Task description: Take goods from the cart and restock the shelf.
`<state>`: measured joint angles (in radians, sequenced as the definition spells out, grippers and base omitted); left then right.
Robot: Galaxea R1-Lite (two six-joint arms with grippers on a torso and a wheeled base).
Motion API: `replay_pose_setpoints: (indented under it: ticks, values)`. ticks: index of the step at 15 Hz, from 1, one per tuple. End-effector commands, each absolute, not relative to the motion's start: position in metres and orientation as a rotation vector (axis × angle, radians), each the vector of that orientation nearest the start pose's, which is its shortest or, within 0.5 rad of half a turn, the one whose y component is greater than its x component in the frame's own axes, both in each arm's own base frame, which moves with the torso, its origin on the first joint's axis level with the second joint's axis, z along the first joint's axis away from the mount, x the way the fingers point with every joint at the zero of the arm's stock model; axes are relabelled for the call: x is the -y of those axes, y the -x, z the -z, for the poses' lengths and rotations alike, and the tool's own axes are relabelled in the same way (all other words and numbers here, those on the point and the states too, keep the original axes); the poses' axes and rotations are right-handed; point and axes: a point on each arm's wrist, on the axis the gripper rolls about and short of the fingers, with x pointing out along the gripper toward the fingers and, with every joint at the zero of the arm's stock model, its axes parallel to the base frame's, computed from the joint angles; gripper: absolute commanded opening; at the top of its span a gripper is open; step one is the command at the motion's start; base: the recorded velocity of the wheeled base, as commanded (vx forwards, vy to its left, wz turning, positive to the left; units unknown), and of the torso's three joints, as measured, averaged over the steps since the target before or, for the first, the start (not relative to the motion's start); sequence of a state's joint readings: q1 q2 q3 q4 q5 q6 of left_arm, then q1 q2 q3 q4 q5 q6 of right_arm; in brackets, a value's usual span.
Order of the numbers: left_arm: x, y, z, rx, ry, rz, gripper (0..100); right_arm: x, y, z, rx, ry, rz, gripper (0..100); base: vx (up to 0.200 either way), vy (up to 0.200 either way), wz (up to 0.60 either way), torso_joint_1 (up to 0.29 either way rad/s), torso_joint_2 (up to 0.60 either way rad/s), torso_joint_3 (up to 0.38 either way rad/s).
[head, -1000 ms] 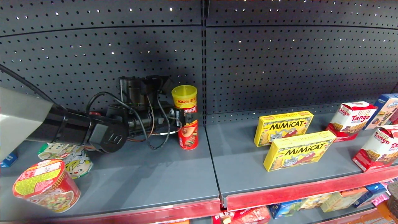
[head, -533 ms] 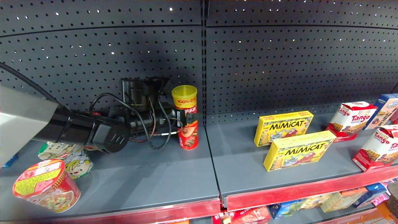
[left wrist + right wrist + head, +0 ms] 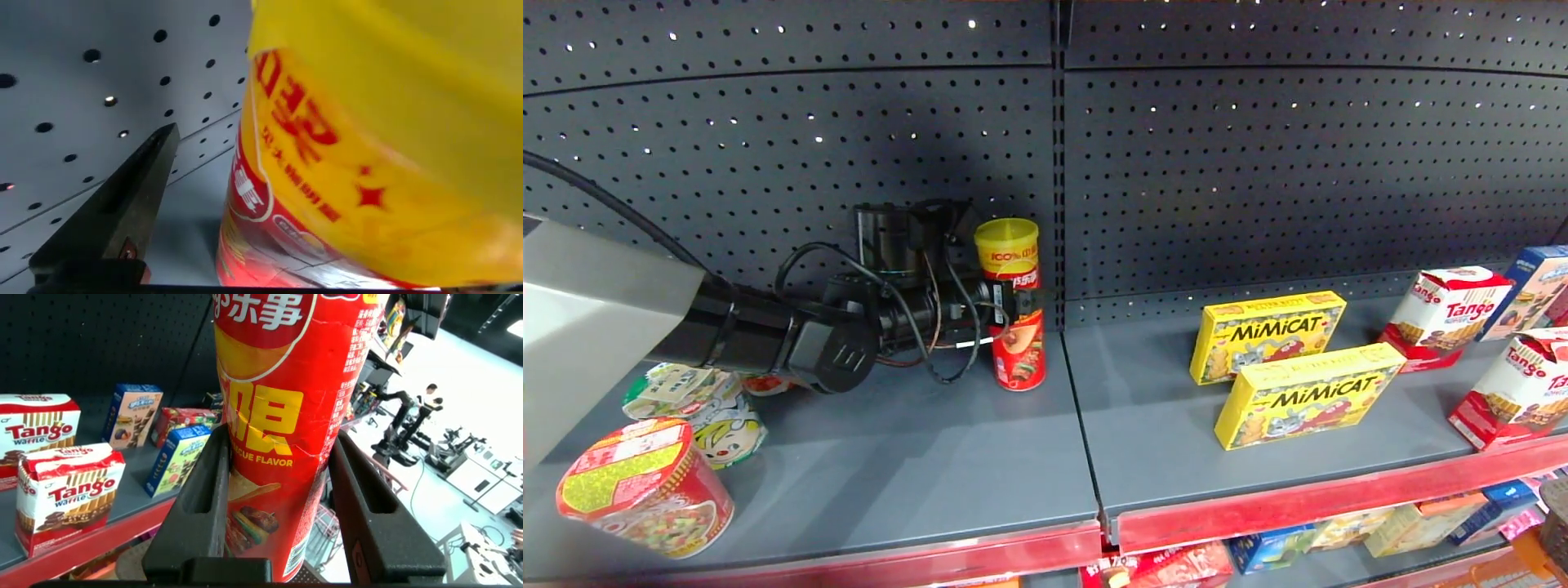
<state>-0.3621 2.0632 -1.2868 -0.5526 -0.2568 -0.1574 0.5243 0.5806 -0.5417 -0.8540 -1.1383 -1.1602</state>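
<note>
From where I stand, the left gripper [image 3: 1023, 302] reaches in over the shelf [image 3: 890, 465] and sits at mid-height on a red yellow-lidded can [image 3: 1018, 359]. The can stands on the shelf board close to the pegboard [image 3: 1217, 163], beside the seam between the two shelf panels. In the left wrist view a dark finger [image 3: 114, 212] stands apart from the can with grey shelf showing between them. The claw looks spread around the can rather than clamped on it.

The right gripper [image 3: 282, 449] is closed on a second can [image 3: 270, 359], also red, which is upright and pinched between both fingers.

Counting things:
- **Red cans:** two, one on the shelf and one in the right claw.
- **Yellow boxes:** two stand on their long edges on the right panel, the rear one [image 3: 1267, 333] and the front one [image 3: 1308, 396], just beside each other.
- **Red-and-white wafer boxes:** two sit further right, one at the back [image 3: 1445, 314] and one near the front edge [image 3: 1515, 392].
- **Blue box:** one [image 3: 1539, 290] stands behind them.
- **Noodle cups:** two lie at the far left under the arm, a red cup [image 3: 645, 490] and a white cup [image 3: 698, 412].
</note>
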Motion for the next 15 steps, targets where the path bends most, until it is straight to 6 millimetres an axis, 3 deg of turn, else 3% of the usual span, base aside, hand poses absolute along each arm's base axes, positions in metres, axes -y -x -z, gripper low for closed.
replay_pose_setpoints:
  ticks: [1, 15]
  values:
    - [0.1533, -0.3907, -0.1721, -0.277, 0.14, 0.593, 100, 0.0238, 0.0003, -0.2982, 0.149, 0.486, 0.784, 0, 0.0, 0.0, 0.0, 0.0, 0.0, 0.0]
    - [0.1602, -0.3872, -0.1702, -0.286, 0.143, 0.607, 100, 0.0246, 0.0018, -0.2978, 0.152, 0.482, 0.786, 0, 0.0, 0.0, 0.0, 0.0, 0.0, 0.0]
